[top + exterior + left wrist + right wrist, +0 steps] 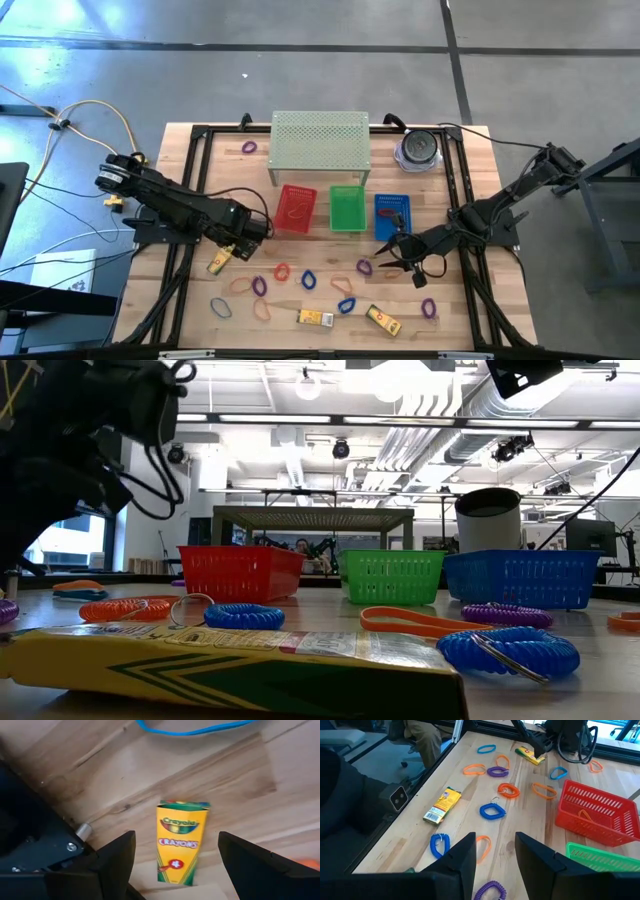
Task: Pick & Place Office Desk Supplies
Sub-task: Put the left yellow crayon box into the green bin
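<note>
The wooden table (200, 320) stood on a grey concrete floor (300, 60). The left gripper (172, 862) hung with fingers apart over a crayon box (179, 842) lying on the wood. The right gripper (492, 855) waited, half apart and empty, near the blue basket (391, 213). Bands (300, 280) lay scattered on the table.

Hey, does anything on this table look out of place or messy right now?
Nothing looks damaged. The coiled bands and crayon boxes lie scattered loose across the table's front half, outside the red basket, green basket and blue basket. One purple band sits alone at the back, beside the mesh shelf.
</note>
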Robot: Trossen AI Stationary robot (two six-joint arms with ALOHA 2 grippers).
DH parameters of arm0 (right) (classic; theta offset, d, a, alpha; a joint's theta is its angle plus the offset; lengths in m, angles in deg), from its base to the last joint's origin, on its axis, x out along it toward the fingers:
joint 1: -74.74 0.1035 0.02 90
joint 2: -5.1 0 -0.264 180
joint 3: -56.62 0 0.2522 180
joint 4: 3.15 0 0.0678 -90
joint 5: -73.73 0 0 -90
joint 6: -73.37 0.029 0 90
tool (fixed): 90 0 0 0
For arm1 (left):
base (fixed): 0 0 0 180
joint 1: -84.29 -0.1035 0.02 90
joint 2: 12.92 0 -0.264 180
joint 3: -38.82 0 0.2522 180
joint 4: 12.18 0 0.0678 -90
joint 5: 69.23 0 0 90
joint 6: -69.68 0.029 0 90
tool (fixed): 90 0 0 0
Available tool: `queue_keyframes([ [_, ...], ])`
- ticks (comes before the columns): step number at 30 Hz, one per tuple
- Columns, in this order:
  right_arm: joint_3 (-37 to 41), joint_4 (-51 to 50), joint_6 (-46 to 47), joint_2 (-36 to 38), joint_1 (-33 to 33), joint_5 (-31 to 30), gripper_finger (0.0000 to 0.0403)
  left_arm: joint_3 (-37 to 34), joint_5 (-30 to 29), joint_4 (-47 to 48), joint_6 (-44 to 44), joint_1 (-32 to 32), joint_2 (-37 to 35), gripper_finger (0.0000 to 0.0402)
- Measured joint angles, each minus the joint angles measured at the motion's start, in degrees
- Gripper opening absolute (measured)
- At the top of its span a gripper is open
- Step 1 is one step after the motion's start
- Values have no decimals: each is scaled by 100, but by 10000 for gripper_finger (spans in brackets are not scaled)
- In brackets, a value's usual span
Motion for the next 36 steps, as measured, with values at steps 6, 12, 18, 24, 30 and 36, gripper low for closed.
queue_keyframes([
  [6,0,0,50,0,0,-1,124,-116,12,-191,-8,194,0,275],
  [12,0,4,50,0,-1,-1,124,-162,-180,-200,13,281,0,275],
  [18,0,4,96,0,-1,-1,124,-451,-91,-779,15,283,-1,275],
  [24,0,5,95,0,-1,-1,124,-702,-56,-1012,6,281,-18,275],
  [30,0,4,93,0,0,-1,124,-758,-39,-1100,114,312,-20,275],
  [36,0,4,95,0,0,-1,124,-763,-104,-1145,60,444,-16,275],
])
